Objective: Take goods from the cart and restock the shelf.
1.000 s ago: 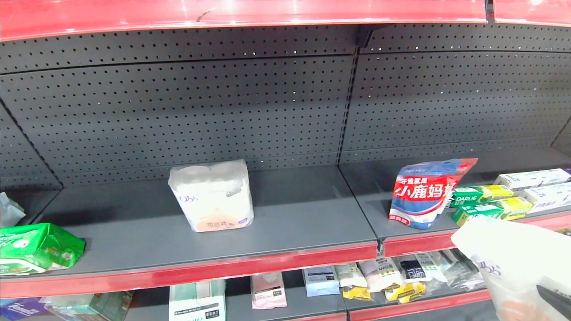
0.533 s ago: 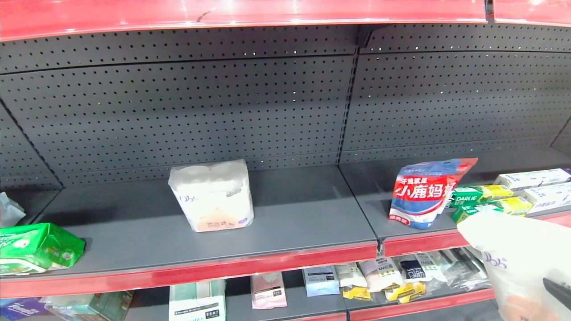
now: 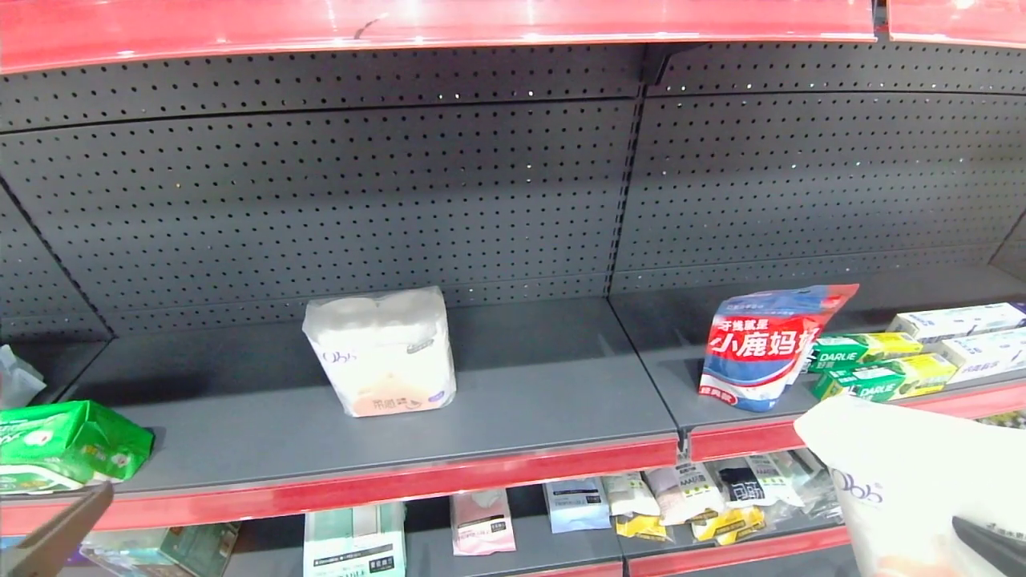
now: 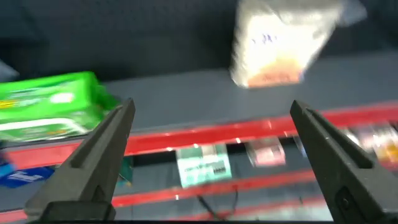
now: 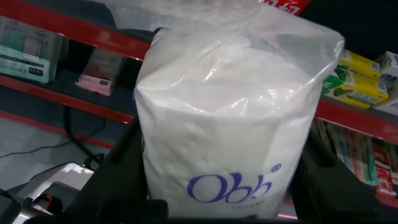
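Note:
My right gripper (image 5: 217,193) is shut on a white pack of paper rolls (image 5: 230,124), with its dark fingers (image 5: 115,177) pressed against both sides. In the head view this pack (image 3: 906,481) hangs at the lower right, in front of and below the grey shelf board (image 3: 545,393). A matching white pack (image 3: 381,353) stands upright on that board, left of its middle. My left gripper (image 4: 211,106) is open and holds nothing; it is low at the left, before the shelf's red edge, and one of its fingers (image 3: 56,533) shows in the head view.
A green soft pack (image 3: 68,445) lies at the shelf's left end. A red and blue pouch (image 3: 761,344) and toothpaste boxes (image 3: 882,369) stand on the right section. Small packets (image 3: 681,497) fill the lower shelf. Bare board lies between the white pack and the pouch.
The held pack has shifted a little to the left. My left gripper has risen into the head view at the lower left.

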Available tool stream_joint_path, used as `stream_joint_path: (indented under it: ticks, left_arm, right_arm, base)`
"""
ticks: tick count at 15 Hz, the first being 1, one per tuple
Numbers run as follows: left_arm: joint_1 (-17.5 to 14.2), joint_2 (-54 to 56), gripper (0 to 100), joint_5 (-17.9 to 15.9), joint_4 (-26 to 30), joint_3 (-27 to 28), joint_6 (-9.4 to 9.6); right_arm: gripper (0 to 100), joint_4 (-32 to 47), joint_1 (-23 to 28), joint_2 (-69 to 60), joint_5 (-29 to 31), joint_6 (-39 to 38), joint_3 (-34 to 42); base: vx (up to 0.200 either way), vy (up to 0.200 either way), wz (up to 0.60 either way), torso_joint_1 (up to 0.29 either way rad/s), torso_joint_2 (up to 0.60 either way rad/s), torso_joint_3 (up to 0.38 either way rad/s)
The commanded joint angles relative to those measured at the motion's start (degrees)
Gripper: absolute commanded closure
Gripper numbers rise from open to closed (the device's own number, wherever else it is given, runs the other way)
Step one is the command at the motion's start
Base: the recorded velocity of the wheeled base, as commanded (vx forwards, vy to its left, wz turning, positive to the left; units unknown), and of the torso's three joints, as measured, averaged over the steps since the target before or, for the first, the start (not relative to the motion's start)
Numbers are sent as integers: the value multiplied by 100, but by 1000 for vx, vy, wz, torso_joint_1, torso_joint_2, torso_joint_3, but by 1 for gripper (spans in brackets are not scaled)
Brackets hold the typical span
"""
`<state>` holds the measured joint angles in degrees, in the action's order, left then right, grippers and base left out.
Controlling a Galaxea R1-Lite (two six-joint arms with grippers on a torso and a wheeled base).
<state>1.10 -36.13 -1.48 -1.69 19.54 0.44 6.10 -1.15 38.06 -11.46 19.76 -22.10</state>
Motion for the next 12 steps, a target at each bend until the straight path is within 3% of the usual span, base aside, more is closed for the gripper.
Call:
stream_joint_path:
  ticks: [1, 2, 3, 5, 8, 9, 10, 11, 12]
  left_arm:
    - [-39, -1238, 0, -362, -191, 41, 70]
    - [-39, -1432, 0, -406, -296, 41, 149]
    - [-48, -1924, 0, -556, -534, 41, 475]
    - [-224, -2618, 0, -1136, -1166, 76, 747]
    - [-1120, -3945, 0, -1839, -2133, 384, 1635]
    - [-1437, -4429, 0, -2182, -2485, 595, 2030]
    - [-1639, -4974, 0, -3025, -2696, 920, 2426]
    - [-1630, -5132, 0, -3421, -2687, 1017, 2531]
    - [-1613, -5343, 0, -3605, -2669, 1113, 2637]
  right_arm:
    - [100, -3, 0, 149, 47, 10, 4]
    - [100, -3, 0, 193, 74, 10, 4]
    - [100, -12, 0, 255, 109, 1, -22]
    - [100, -3, 9, 281, 214, 1, -40]
    - [100, 6, 18, 334, 302, 1, -40]
    - [100, 6, 18, 360, 355, 1, -40]
    - [100, 6, 18, 360, 460, 1, -40]
    - [100, 14, 18, 334, 531, 10, -31]
    - [100, 23, 18, 299, 627, 1, -22]
  base:
    - [0, 0, 0, 0, 0, 0]
    - [0, 0, 0, 0, 0, 0]
    - [0, 0, 0, 0, 0, 0]
    - [0, 0, 0, 0, 0, 0]
    - [0, 0, 0, 0, 0, 0]
    - [0, 0, 0, 0, 0, 0]
    - [0, 0, 0, 0, 0, 0]
    - [0, 0, 0, 0, 0, 0]
    - [0, 0, 0, 0, 0, 0]
